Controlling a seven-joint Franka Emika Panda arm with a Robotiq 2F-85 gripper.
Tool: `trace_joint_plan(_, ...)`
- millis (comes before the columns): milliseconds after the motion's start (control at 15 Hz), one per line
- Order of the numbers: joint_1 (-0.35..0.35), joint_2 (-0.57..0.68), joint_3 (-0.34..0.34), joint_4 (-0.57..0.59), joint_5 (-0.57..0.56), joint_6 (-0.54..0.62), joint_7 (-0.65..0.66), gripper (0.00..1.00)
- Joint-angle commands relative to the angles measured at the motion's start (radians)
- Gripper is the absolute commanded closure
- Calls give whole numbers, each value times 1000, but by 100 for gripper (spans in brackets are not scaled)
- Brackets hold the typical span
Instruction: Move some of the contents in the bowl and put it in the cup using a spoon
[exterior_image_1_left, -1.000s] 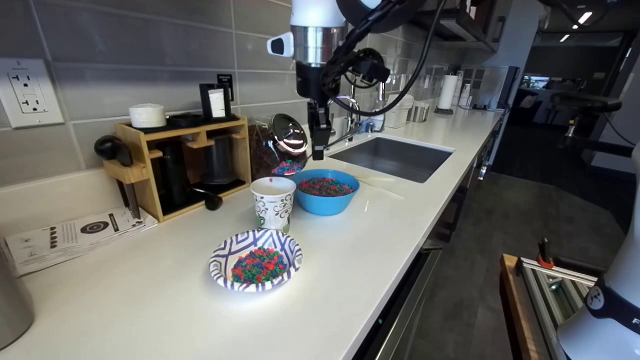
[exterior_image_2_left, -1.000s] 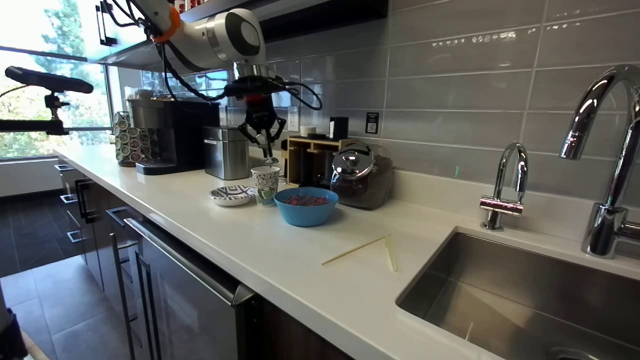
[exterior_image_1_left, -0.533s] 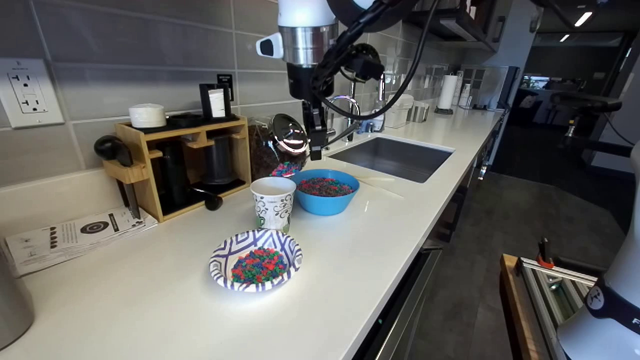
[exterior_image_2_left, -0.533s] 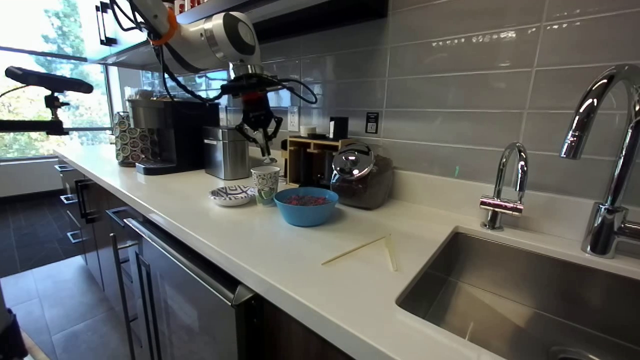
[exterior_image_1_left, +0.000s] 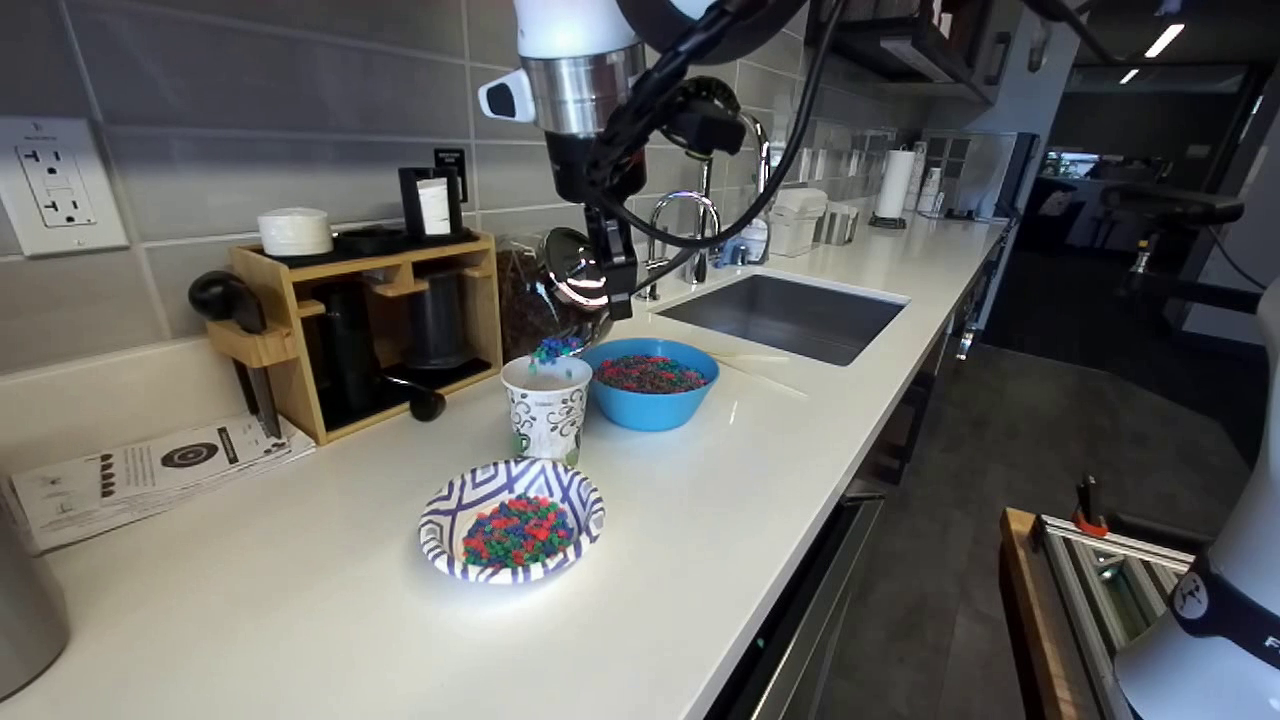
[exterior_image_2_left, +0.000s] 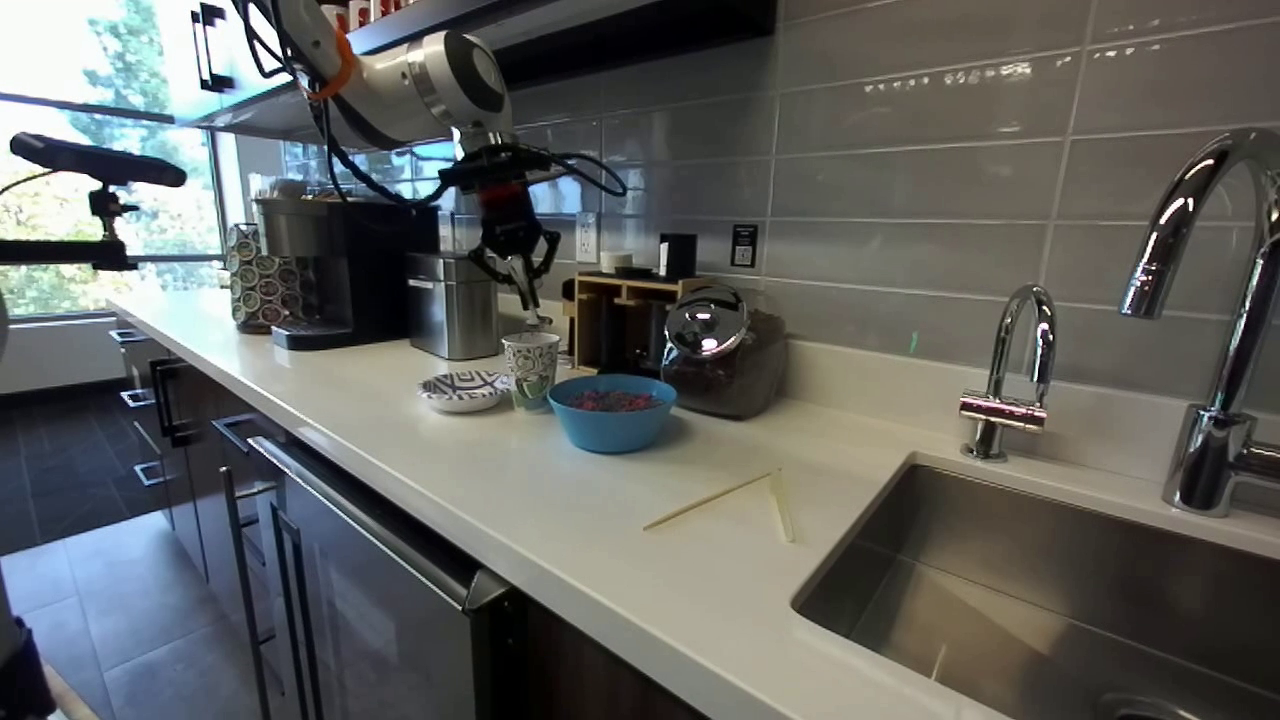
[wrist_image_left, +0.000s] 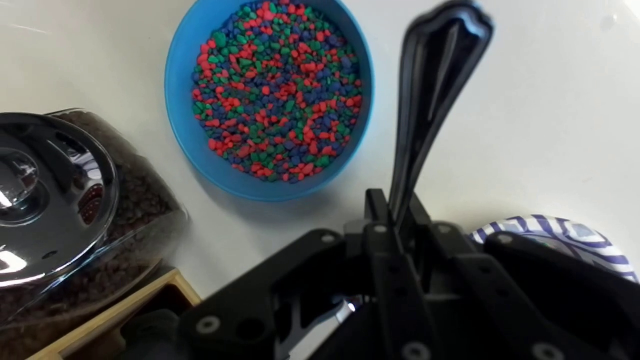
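Closest is a shallow paper plate (exterior_image_1_left: 441, 513) with blue-and-white stripes. Just behind stands a short white paper cup (exterior_image_1_left: 546, 410) with curly patterns. Right over its mouth is a small clump of blue and green bits (exterior_image_1_left: 557, 348), tipping in, I think. The black claw (wrist_image_left: 397, 206) is pinched narrow on the handle of a slim, shiny dark spoon (wrist_image_left: 425, 100). Past the cup sits a round bright blue bowl (exterior_image_1_left: 652, 410) with lots of tiny red, green and blue pebbles (exterior_image_1_left: 650, 374). Scooping looks done, pouring begun; the rest must drop. The cup's inside is mostly hidden.
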Motion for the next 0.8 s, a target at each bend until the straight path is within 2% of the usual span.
trace_joint_plan(0,16,51,8,73,-47,-86,29,98)
trace_joint_plan(733,54,151,19,202,-100,-235,19,98)
